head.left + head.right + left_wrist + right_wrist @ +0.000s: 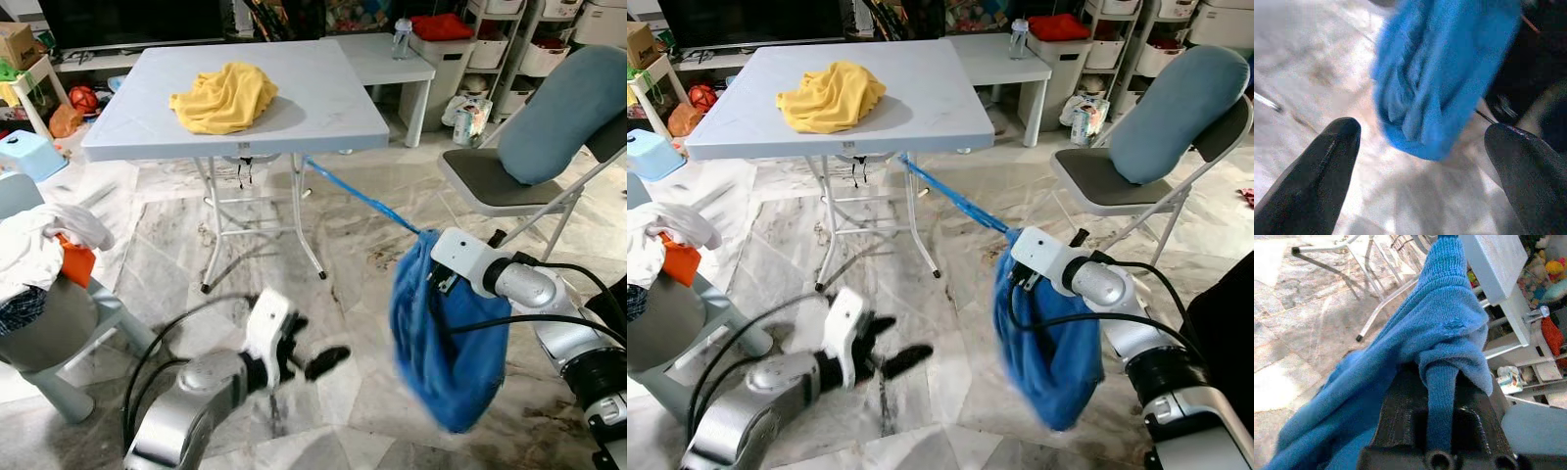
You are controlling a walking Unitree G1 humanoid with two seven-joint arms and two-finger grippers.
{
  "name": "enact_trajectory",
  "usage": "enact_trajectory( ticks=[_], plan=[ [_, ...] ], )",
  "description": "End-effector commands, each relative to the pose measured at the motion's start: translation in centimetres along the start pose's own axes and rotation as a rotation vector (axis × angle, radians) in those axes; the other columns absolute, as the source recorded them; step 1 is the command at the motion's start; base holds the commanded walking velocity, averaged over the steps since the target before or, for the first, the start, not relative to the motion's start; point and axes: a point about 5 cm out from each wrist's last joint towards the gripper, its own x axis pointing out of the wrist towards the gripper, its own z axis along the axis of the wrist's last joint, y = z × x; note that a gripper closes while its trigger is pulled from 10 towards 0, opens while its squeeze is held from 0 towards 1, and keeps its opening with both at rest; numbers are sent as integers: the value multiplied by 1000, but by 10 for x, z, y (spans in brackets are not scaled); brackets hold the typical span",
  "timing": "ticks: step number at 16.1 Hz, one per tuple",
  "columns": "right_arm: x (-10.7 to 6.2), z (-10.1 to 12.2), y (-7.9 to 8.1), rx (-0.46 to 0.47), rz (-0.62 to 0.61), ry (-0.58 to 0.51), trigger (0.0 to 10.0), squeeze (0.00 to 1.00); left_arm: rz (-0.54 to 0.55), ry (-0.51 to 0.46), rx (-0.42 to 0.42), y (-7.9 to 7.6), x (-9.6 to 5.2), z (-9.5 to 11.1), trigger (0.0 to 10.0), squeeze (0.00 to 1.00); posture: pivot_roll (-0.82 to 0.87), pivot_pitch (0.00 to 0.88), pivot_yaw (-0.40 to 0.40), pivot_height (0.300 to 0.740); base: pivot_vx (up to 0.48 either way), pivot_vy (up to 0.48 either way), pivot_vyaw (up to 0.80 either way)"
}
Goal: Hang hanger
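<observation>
A blue hanger [358,194] slants through the air, its far tip just beneath the folding table's front edge [235,147], with a blue knit garment [443,338] draped from its lower end.

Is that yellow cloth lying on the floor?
No, the yellow cloth lies crumpled on top of the grey folding table.

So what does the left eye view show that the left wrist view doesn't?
The left eye view takes in the room: the folding table with a yellow cloth on it, a folding chair with a grey-blue cushion, a laundry basket, and the right gripper holding the blue garment up, the blue hanger reaching toward the table. The left wrist view gives a close look between the left gripper's open fingers, aimed at the garment's hanging lower end. Both show the blue garment and the marble floor.
</observation>
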Motion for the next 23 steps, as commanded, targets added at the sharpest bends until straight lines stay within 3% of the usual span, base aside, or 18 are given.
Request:
enact_trajectory(
  ticks=[1,3,6,7,8,9,13,15,20,23],
  plan=[
    [-1,2,0,-14,13,-42,10000,0,118,-57,19,16,-4,9,0,0,-70,0,-21,740,0,0,0],
    [-2,2,7,-2,62,-69,10000,0,174,-93,30,24,-6,15,0,0,-70,0,-21,740,0,0,0],
    [-15,-5,19,-41,273,-68,10000,0,172,-98,109,31,-7,23,0,0,-74,0,-17,740,0,0,0],
    [-17,-11,20,-53,308,-41,10000,0,141,-90,140,29,-6,23,2275,0,-76,0,-16,740,0,0,0],
    [-19,-15,22,-75,339,-27,10000,0,101,-80,148,26,-6,22,9098,0,-78,0,-15,740,0,0,0],
    [-22,-16,27,-100,387,-28,10000,0,43,-79,141,20,-6,21,10000,1000,-78,0,-15,740,0,0,0],
    [-31,-19,37,-152,525,-34,10000,0,-133,-10,258,3,-11,13,10000,1000,-76,0,-13,740,0,0,0],
    [-40,-18,44,-176,658,-68,10000,0,-216,40,333,-2,-15,8,10000,1000,-77,0,-12,740,0,0,0],
    [-44,-13,50,-185,749,-117,10000,0,-258,21,386,-7,-12,11,10000,1000,-78,0,-9,740,0,0,0],
    [-47,-3,49,-140,811,-171,10000,0,-299,34,403,-8,-11,9,10000,1000,-85,0,-4,740,0,0,0]
  ],
)
